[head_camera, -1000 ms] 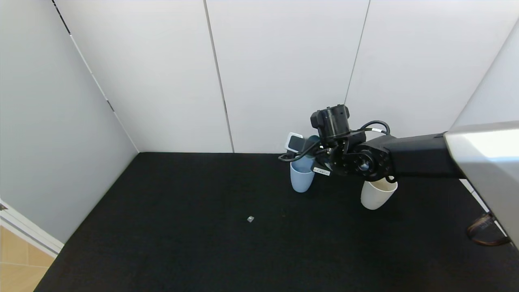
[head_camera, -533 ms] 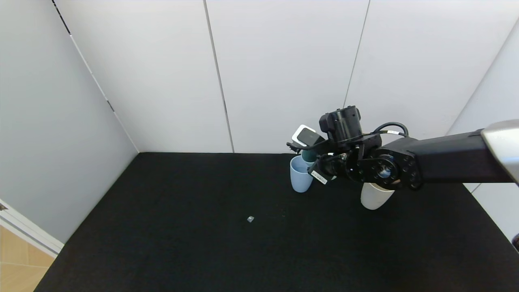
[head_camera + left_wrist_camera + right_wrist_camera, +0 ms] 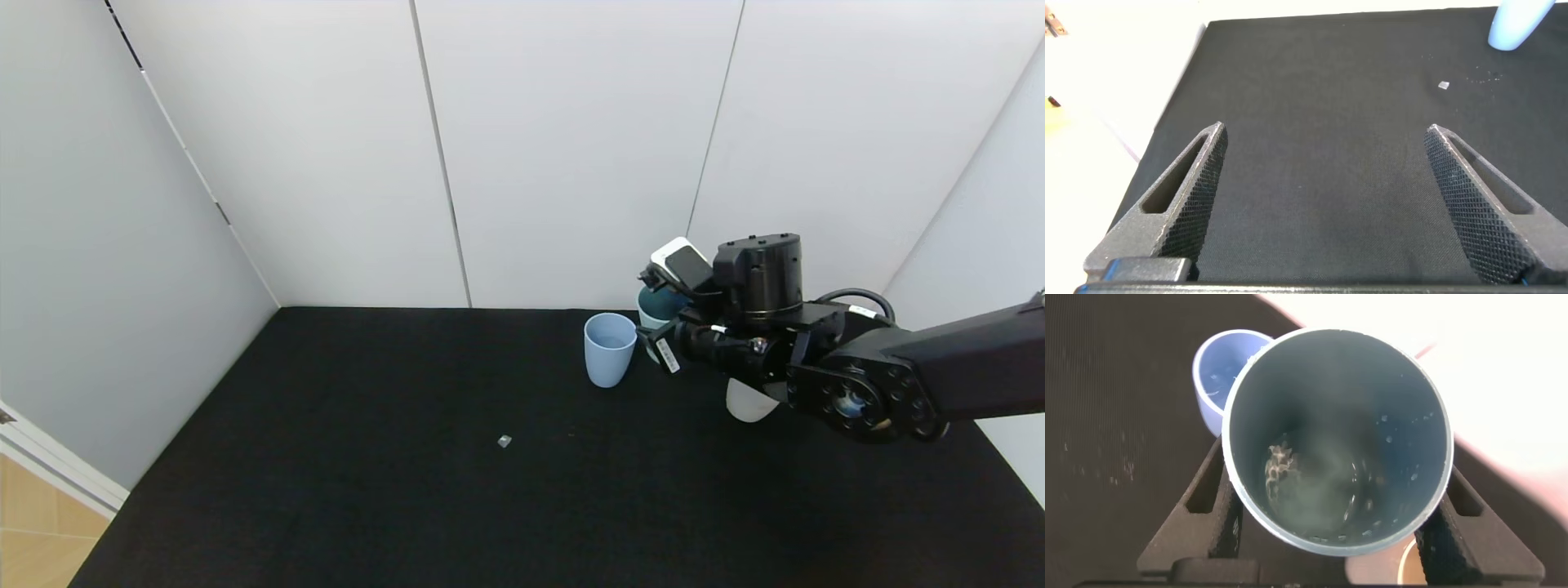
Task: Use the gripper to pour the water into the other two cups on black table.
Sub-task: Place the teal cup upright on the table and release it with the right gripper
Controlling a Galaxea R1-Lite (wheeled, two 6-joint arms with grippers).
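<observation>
My right gripper [image 3: 663, 333] is shut on the mint-green cup [image 3: 658, 305], which it holds above the black table [image 3: 367, 474] between the two other cups. In the right wrist view the gripper [image 3: 1335, 469] clasps that cup [image 3: 1404, 384] by its sides, and a little water [image 3: 1315, 490] glints in its dark teal bottom. The light blue cup [image 3: 609, 349] stands upright just left of it and also shows in the right wrist view [image 3: 1212, 376]. The cream-beige cup [image 3: 744, 403] is mostly hidden under my right arm; its rim [image 3: 1409, 567] peeks out in the right wrist view. My left gripper [image 3: 1324, 128] is open and empty, well above the table.
A small grey scrap [image 3: 504, 441] lies on the table in front of the blue cup; it also shows in the left wrist view [image 3: 1444, 85] with the blue cup [image 3: 1517, 23] beyond. White wall panels [image 3: 571, 147] close the back and sides.
My right gripper has moved right with the mint-green cup, away from above the light blue cup toward the cream-beige cup, and the cup has turned back toward upright.
</observation>
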